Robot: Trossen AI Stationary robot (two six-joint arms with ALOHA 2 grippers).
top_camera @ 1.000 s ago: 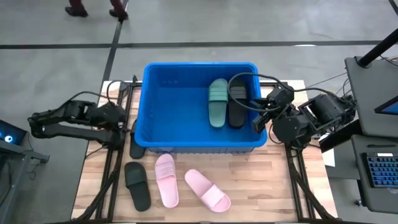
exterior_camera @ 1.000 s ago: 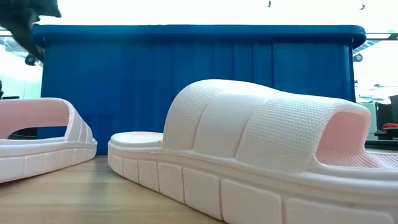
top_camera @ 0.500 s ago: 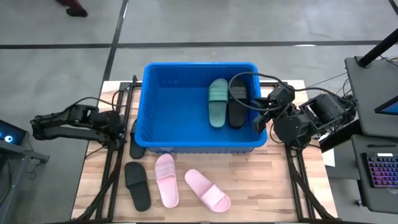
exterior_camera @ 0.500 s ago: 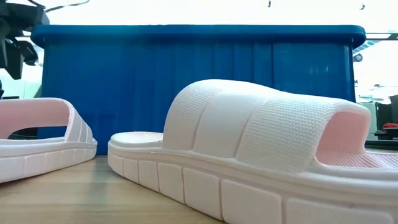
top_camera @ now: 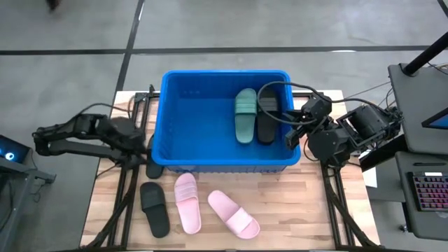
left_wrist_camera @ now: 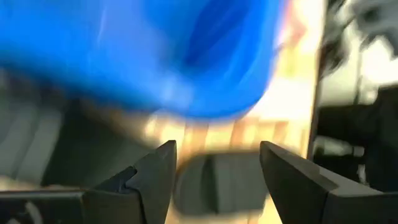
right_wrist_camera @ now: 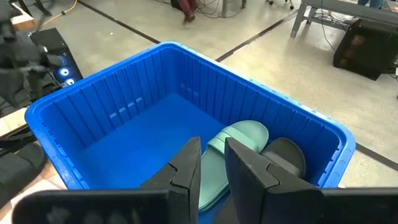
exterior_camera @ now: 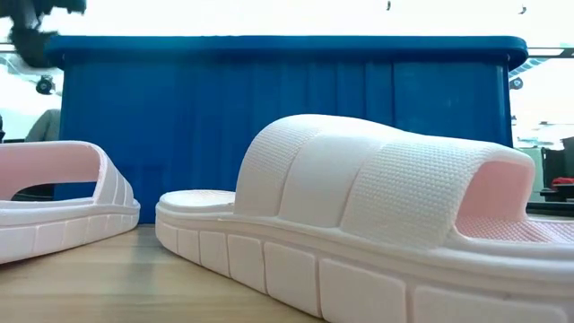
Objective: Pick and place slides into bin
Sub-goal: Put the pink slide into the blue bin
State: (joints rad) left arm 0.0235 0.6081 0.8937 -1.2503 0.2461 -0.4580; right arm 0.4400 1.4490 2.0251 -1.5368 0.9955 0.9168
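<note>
Two slides (top_camera: 255,115) in bin (top_camera: 175,87) — same as before.

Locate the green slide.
High view: the green slide lies inside the bin, toward its right side, beside a black slide.

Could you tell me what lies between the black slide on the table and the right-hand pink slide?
In the high view, the other pink slide lies between the black slide and the right-hand pink slide, on the wooden table.

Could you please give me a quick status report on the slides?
Left end effector open over black slide. Right end effector empty at bin. Two slides binned.
</note>
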